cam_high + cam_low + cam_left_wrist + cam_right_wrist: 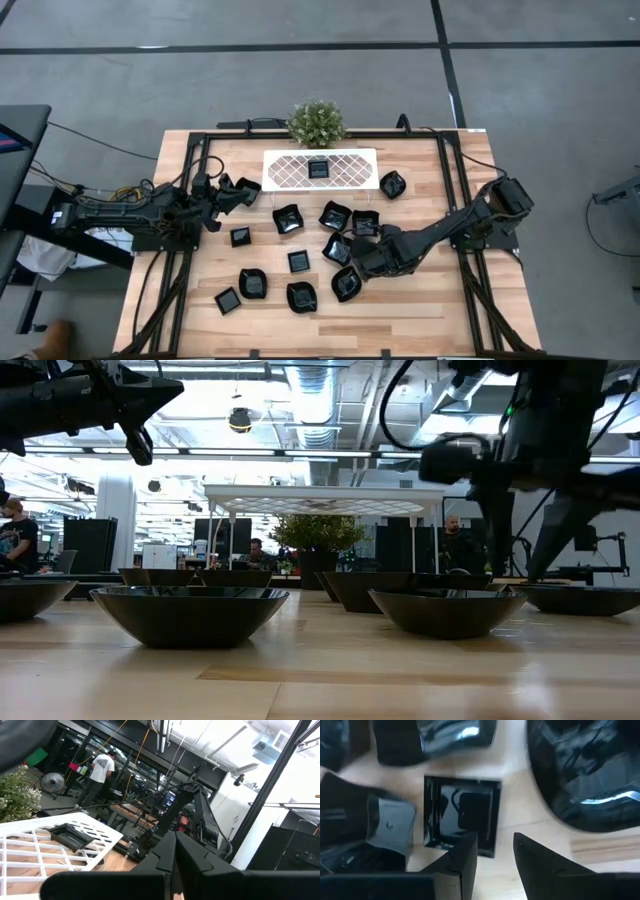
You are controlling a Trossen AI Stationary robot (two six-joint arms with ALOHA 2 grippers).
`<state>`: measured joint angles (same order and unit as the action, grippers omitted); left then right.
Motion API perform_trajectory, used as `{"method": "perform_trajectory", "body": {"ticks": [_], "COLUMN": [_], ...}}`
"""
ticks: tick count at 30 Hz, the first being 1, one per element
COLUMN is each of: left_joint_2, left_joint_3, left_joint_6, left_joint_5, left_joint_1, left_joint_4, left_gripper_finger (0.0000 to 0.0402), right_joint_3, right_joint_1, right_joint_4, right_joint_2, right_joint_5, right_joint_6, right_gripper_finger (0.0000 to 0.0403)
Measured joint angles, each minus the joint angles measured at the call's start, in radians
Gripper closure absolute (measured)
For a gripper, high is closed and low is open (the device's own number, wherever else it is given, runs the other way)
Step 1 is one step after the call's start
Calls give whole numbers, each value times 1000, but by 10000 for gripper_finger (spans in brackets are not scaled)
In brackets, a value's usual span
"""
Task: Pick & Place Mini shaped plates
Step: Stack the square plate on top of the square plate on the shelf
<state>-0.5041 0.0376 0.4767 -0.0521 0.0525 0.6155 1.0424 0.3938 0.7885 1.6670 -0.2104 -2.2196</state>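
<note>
From overhead I see a wooden table (400, 300) with a white lattice tray (345, 170) at its far edge, beside a small potted plant (316, 122). One square black mini plate (318, 169) already sits on the tray; by my count about a dozen more mini shaped plates (290, 218) lie scattered over the table, so I judge the job barely started. My right gripper (352, 262) reaches into the middle of the cluster, its jaws partly apart and holding nothing, poised just beside a square plate (462, 815). My left gripper (240, 193) waits near the tray's left end, jaws closed and empty.
</note>
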Motion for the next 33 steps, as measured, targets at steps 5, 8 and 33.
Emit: {"method": "perform_trajectory", "body": {"ticks": [5,8,33], "left_joint_2": [0,0,0], "left_joint_3": [0,0,0], "left_joint_6": [0,0,0], "left_joint_5": [0,0,0], "left_joint_1": [0,0,0], "left_joint_4": [2,6,14], "left_gripper_finger": [389,389,389], "right_joint_3": [-1,-1,0], "right_joint_1": [-3,-3,-3], "right_joint_4": [-36,-49,-56], "right_joint_2": [49,63,109], "right_joint_5": [3,2,-5], "right_joint_6": [-8,-7,3], "right_gripper_finger": [280,280,336]}}
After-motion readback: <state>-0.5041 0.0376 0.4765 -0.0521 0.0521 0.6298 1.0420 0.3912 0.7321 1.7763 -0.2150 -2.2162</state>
